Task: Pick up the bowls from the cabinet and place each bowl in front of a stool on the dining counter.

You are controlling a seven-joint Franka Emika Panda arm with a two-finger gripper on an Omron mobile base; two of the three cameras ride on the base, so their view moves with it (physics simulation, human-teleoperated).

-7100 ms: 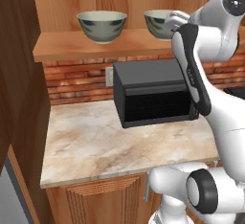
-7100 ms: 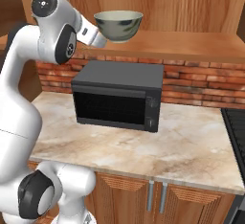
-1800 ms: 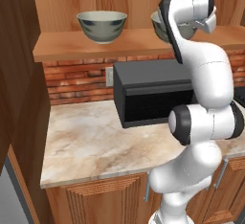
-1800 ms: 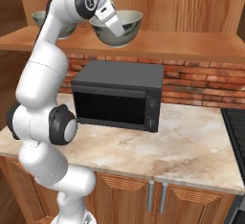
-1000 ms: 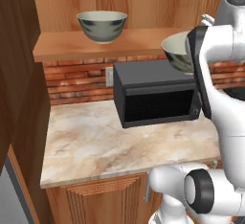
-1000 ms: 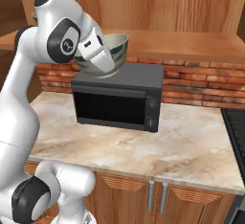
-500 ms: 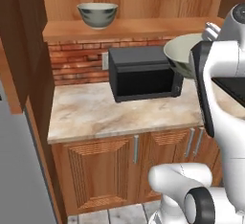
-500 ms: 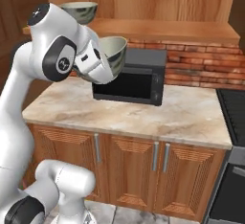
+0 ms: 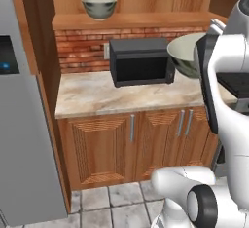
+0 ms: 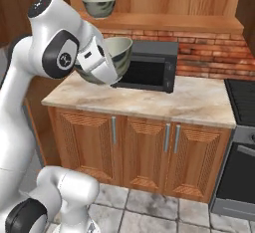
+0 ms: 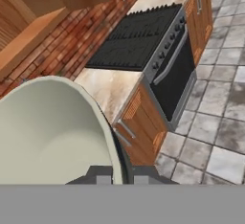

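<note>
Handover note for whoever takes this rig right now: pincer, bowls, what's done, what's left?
Pincer: shut on one bowl's rim, carried tilted in front of the microwave, above the worktop.
Second bowl: upright on the cabinet shelf.
Done: one bowl taken out.
Left: carry it to the dining counter, set it before a stool, then fetch and place the second one. Counter and stools not in sight here.

Wooden shelf [image 9: 146, 20] across the upper frame carries one bowl [image 9: 98, 8] at its left end, upright. Below it, the marbled counter [image 9: 92, 98] carries a black microwave [image 9: 141, 61] set against the brick wall.
</note>
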